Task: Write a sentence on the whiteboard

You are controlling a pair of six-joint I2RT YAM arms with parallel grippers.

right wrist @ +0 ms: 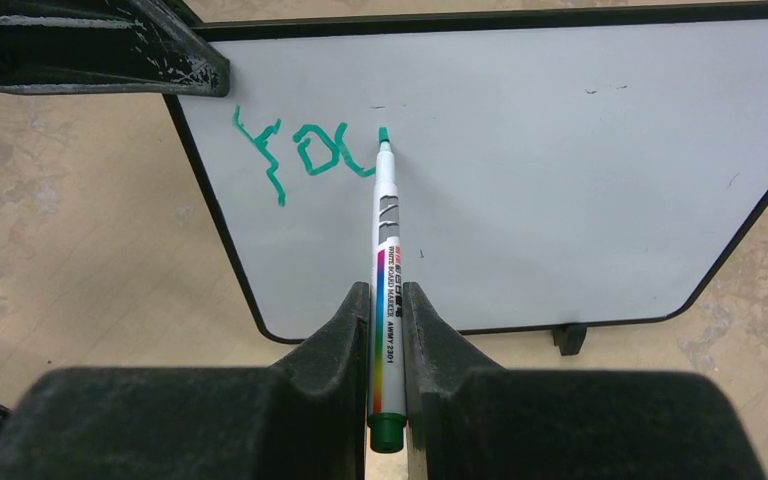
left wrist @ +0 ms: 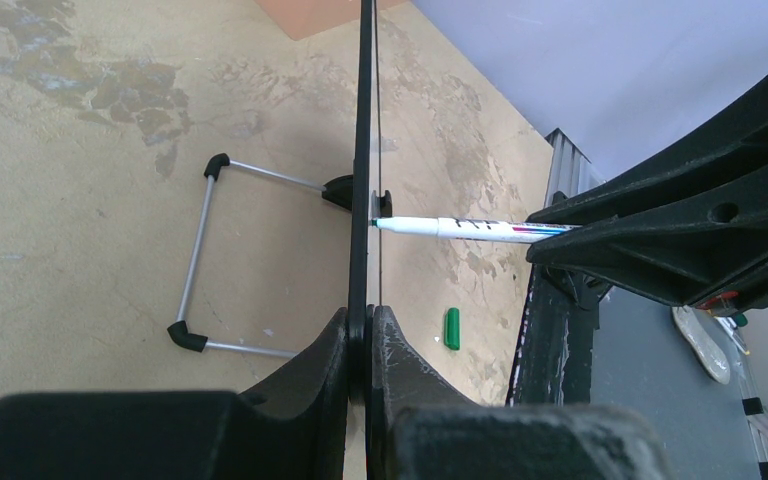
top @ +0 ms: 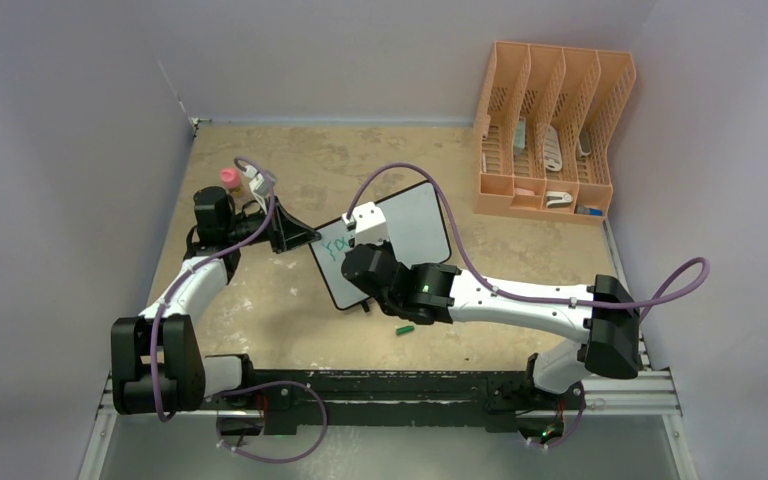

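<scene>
The whiteboard [right wrist: 560, 170] stands upright on the table, black-framed, with one little foot [right wrist: 569, 338] showing. Teal-green lettering [right wrist: 305, 155], the start of the sentence, sits near its upper left. My right gripper [right wrist: 387, 300] is shut on a white board marker [right wrist: 388, 250] whose green tip touches the board just right of the letters. My left gripper [left wrist: 370, 325] is shut on the board's frame, seen edge-on [left wrist: 364, 150] in the left wrist view. From above, the left gripper [top: 310, 238] pinches the board's [top: 415, 225] left edge and the right gripper [top: 355, 250] is at its face.
The marker's green cap [top: 405, 328] lies on the table near the board's front. An orange file rack [top: 550, 130] stands at the back right. A pink-capped bottle [top: 229, 178] is behind the left arm. The board's wire stand [left wrist: 200, 260] rests on the table behind it.
</scene>
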